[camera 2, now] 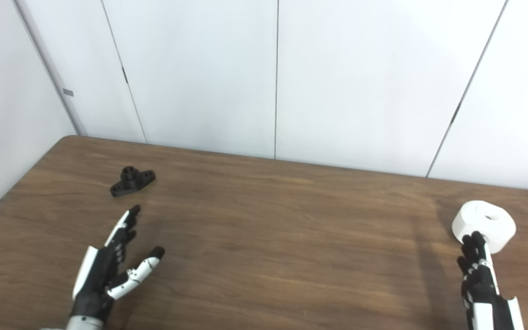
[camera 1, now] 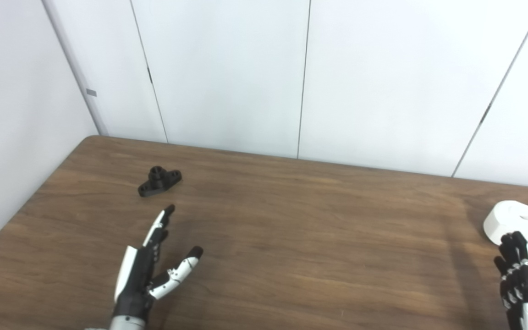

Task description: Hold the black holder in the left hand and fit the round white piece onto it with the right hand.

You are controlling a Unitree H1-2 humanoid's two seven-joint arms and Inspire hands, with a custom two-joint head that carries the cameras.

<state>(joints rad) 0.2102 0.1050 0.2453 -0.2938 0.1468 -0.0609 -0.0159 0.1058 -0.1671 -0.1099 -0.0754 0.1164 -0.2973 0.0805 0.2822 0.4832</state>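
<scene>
Progress: nothing is picked up yet; both parts lie on the bench (camera 1: 291,238) and, as I judge it, every step of the fitting is left to do.
Black holder (camera 1: 159,181): far left of the bench, beyond my left fingertips and apart from them; a flat bar with holes near its ends and a short round boss standing up in the middle, matte dark plastic by the look.
Round white piece (camera 1: 516,224): far right, a thick smooth disc with a hole in its top face, matte white.
Left robot hand (camera 1: 147,266): empty, fingers spread and pointing toward the holder, thumb out to the side.
Right robot hand (camera 2: 481,275): holding nothing, fingers extended, tips at the near edge of the white piece; I cannot tell whether they touch it.
Bench surface: dark wood grain, flat, slightly glossy.
Left to do: grasp the holder, grasp the white piece, bring them together, seat hole over boss.
</scene>
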